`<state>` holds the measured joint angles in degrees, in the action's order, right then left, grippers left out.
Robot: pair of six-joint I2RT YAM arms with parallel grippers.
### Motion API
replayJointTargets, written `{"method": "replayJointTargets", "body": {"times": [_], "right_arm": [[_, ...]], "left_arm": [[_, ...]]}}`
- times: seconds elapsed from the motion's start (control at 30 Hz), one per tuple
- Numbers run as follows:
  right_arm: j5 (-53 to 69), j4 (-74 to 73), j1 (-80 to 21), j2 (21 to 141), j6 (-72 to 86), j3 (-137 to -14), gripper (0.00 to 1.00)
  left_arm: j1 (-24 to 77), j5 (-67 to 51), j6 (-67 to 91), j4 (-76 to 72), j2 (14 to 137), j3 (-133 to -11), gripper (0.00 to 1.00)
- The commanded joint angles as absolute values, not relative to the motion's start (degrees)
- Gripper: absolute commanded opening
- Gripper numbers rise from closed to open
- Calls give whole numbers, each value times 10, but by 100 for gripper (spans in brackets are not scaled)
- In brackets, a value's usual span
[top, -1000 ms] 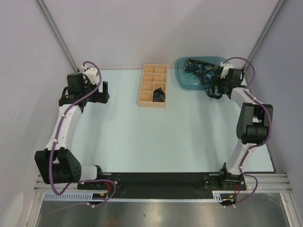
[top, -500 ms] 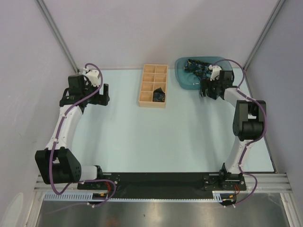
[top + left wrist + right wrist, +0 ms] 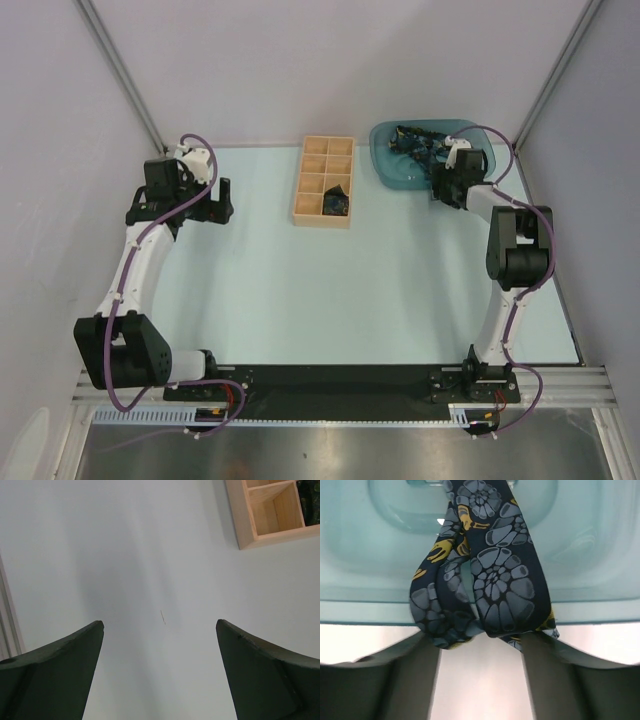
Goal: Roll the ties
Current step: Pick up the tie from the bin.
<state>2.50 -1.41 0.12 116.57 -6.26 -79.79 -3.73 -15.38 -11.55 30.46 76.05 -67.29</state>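
Tie (image 3: 505, 580) folded over tray rim (image 3: 370, 612), lengthwise away from right hand (image 3: 480, 642), grip unclear; left hand (image 3: 160, 625) wide

arms (image 3: 135, 262): wht links, blk joints | cables (image 3: 111, 385): purple | L claw (image 3: 160, 627), R claw (image 3: 480, 645): dark

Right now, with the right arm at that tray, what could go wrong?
The tie hangs doubled over the teal tray's rim between the right end effector's fingers; a pinch may catch only one fold and let it slip. It also runs back into the tangled pile, so pulling might drag other ties or shift the tray.
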Motion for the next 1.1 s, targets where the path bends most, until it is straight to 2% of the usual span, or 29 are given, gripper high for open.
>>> {"method": "replayJointTargets", "body": {"times": [0.0,0.07,0.1,0.2,0.4,0.5,0.87,1.07], "right_arm": [[4,-25,2,1134,-36,-821,53],[15,-34,2,1119,-36,-818,40],[20,-33,2,1112,-38,-817,23],[10,-32,2,1086,-58,-830,0],[65,-112,4,1034,-50,-915,0],[89,-106,5,1010,-36,-961,0],[106,-136,18,1020,73,-1252,0],[80,-133,75,934,110,-1276,0]], "left_arm": [[-37,-171,-113,301,744,-688,100],[-36,-171,-113,301,744,-686,99],[-36,-171,-113,301,743,-686,100],[-36,-178,-113,302,739,-686,99],[-37,-182,-107,301,732,-688,99],[-37,-196,-103,300,730,-689,100],[-37,-227,-82,301,754,-748,99],[-37,-272,-62,300,769,-779,99]]}}
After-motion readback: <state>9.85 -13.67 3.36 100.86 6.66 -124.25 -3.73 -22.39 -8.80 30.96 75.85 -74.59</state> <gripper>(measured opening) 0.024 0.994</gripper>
